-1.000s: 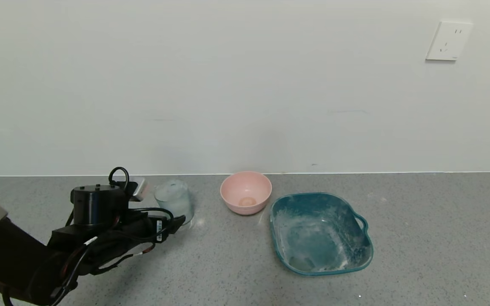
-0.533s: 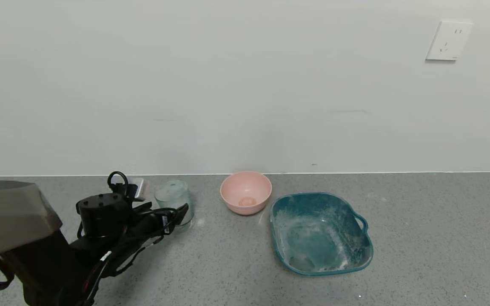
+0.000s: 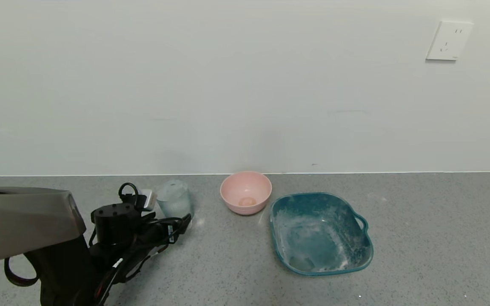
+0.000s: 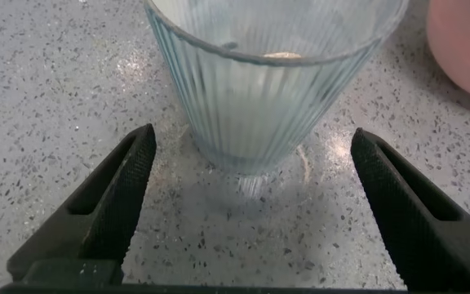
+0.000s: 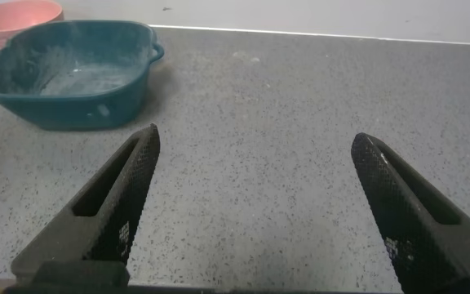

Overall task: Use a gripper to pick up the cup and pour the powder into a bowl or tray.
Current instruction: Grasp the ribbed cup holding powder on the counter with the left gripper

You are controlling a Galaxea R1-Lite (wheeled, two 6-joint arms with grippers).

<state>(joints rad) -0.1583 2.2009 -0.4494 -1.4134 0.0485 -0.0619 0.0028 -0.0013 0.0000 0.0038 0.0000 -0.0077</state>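
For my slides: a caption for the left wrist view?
Open left gripper straddles the upright ribbed cup on the speckled counter, fingers not touching it.

l end effector [image 4: 247,204] wide open, low | r end effector [image 5: 251,204] open

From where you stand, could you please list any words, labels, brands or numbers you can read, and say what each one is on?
No text can be read in any view.
The small white tag on the cables of the left end effector: dark print, too small to read.
The wall socket: slots only, no lettering visible.
The cup, pink bowl and teal tray: no markings visible.
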